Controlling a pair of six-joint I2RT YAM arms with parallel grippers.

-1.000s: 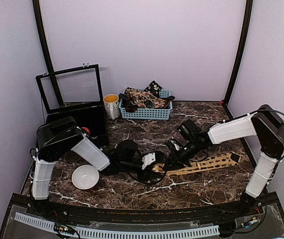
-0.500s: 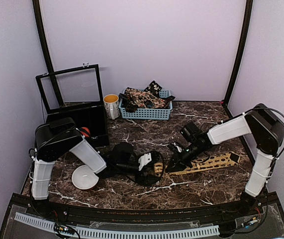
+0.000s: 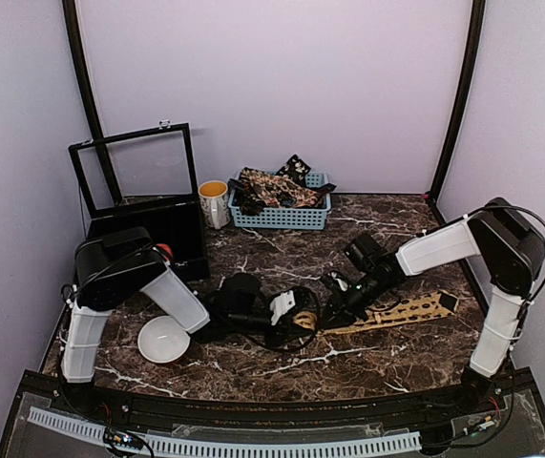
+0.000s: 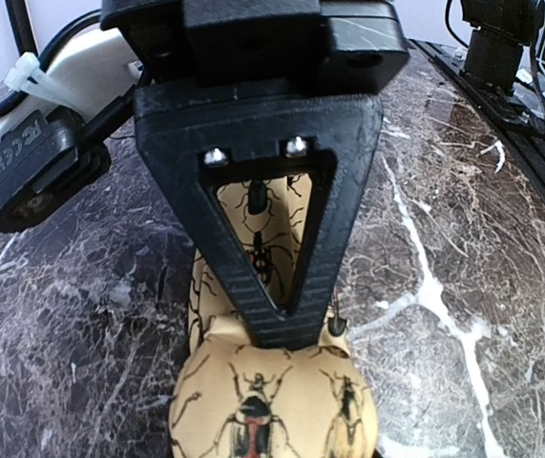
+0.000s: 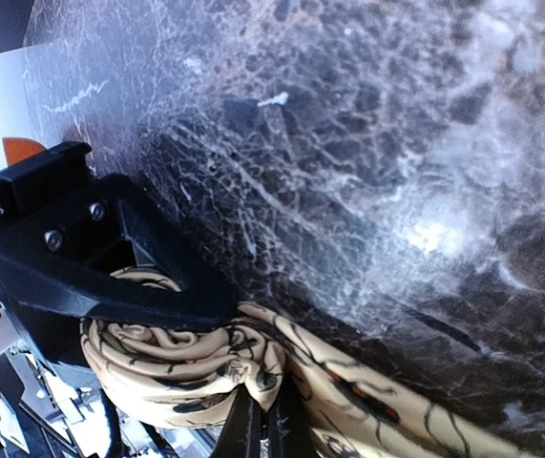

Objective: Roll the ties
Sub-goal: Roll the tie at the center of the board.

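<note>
A mustard-tan tie with beetle prints (image 3: 401,312) lies flat on the marble table, its left end wound into a small coil (image 3: 303,322). My left gripper (image 3: 296,315) is shut on the coil; in the left wrist view its black triangular finger (image 4: 286,329) presses on top of the roll (image 4: 272,410). My right gripper (image 3: 337,307) sits just right of the coil. In the right wrist view its fingers (image 5: 264,429) are shut, pinching the coil's outer fold (image 5: 177,367). Dark printed ties (image 3: 272,186) lie piled in the basket.
A pale blue basket (image 3: 282,217) stands at the back, a white mug (image 3: 214,202) to its left. A black box with an open lid (image 3: 148,224) is at the back left. A white bowl (image 3: 164,341) sits under the left arm.
My right gripper has dipped to the coil and shifted slightly along the tie. The left gripper has stayed at the coil.
</note>
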